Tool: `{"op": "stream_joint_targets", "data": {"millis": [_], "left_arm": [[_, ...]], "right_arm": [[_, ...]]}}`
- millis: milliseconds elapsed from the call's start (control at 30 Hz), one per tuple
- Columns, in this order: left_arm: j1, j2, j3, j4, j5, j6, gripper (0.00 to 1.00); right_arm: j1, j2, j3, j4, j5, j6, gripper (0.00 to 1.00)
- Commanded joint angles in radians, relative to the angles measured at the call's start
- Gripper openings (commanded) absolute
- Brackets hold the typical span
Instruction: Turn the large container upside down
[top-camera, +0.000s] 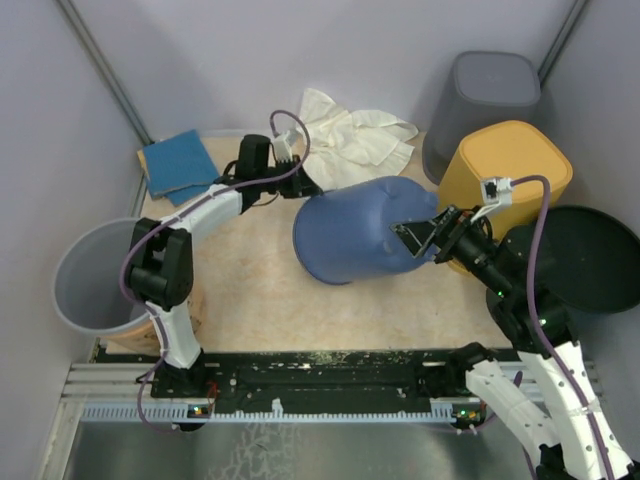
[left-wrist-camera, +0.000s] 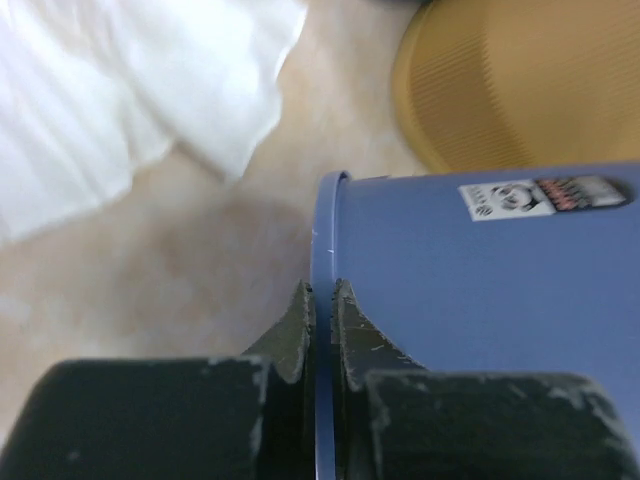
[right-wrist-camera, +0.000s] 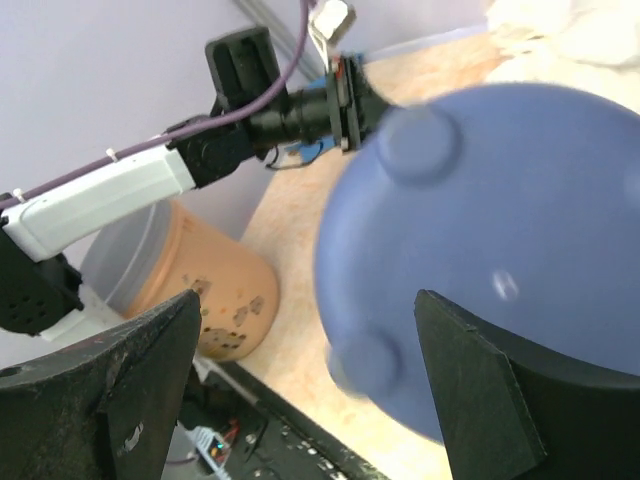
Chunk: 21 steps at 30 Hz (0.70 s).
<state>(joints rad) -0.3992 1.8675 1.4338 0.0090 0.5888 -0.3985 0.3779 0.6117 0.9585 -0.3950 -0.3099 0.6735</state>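
While the left claw (left-wrist-camera: 320, 292) pinches the rim of the blue container (top-camera: 350, 235), which lies tipped on its side on the counter (top-camera: 250, 310), the right claw (top-camera: 428, 236) gapes wide at its base, apparently not touching, so the flip looks half done and next calls for rolling it mouth-down.

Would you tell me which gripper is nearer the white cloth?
Left. The left gripper, shut on the rim of the blue container, sits right beside the white cloth; the right gripper is open at the container's opposite end, by the yellow bin.
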Motion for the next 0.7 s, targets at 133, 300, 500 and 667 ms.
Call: {"op": "stream_joint_targets", "data": {"millis": [133,300,500,667], "left_arm": [[0.005,0.126,-0.067,-0.230,0.005,0.083,0.00],[0.009,0.124,-0.071,-0.224,0.017,0.074,0.00],[0.009,0.112,-0.080,-0.216,0.014,0.062,0.00],[0.009,0.095,-0.081,-0.209,0.007,0.037,0.00]], "right_arm": [[0.004,-0.032,0.106,-0.261,0.198,-0.111,0.88],[0.004,-0.030,0.116,-0.273,0.188,-0.120,0.88],[0.004,0.004,0.166,-0.313,0.176,-0.163,0.88],[0.004,0.026,0.190,-0.344,0.139,-0.193,0.88]]}}
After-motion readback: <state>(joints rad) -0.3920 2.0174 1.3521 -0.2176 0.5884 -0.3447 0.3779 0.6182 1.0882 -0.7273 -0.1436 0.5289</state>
